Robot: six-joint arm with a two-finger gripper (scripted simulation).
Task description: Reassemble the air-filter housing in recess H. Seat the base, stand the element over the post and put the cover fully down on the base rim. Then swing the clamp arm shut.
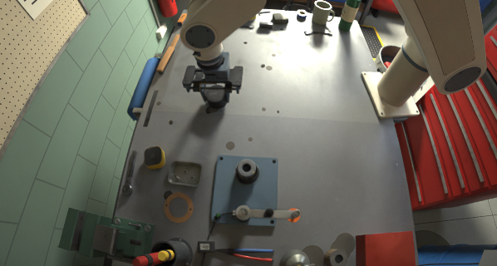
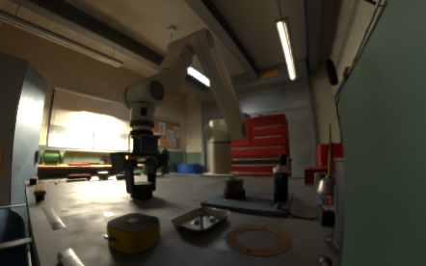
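Observation:
The dark round housing part [image 1: 215, 97] [image 2: 142, 190] rests on the table far behind the blue fixture plate [image 1: 244, 190] [image 2: 249, 203]. On that plate a dark ringed part [image 1: 247, 170] [image 2: 234, 187] sits around the post, and the clamp arm [image 1: 268, 213] lies swung out toward its orange tip at the plate's front edge. Two metal round parts [image 1: 296, 257] [image 1: 335, 256] sit at the table's front edge. My gripper [image 1: 213, 90] [image 2: 140, 180] reaches straight down over the dark round part and is closed on it.
Behind the work stand a mug [image 1: 322, 11], a green bottle [image 1: 349, 6] and small tools. Left of the plate lie a yellow box [image 1: 154, 157] [image 2: 133, 232], a metal tray [image 1: 185, 173] [image 2: 200, 218] and an orange gasket ring [image 1: 178, 207] [image 2: 258, 240]. A green vise [image 1: 104, 234] fills the front left corner.

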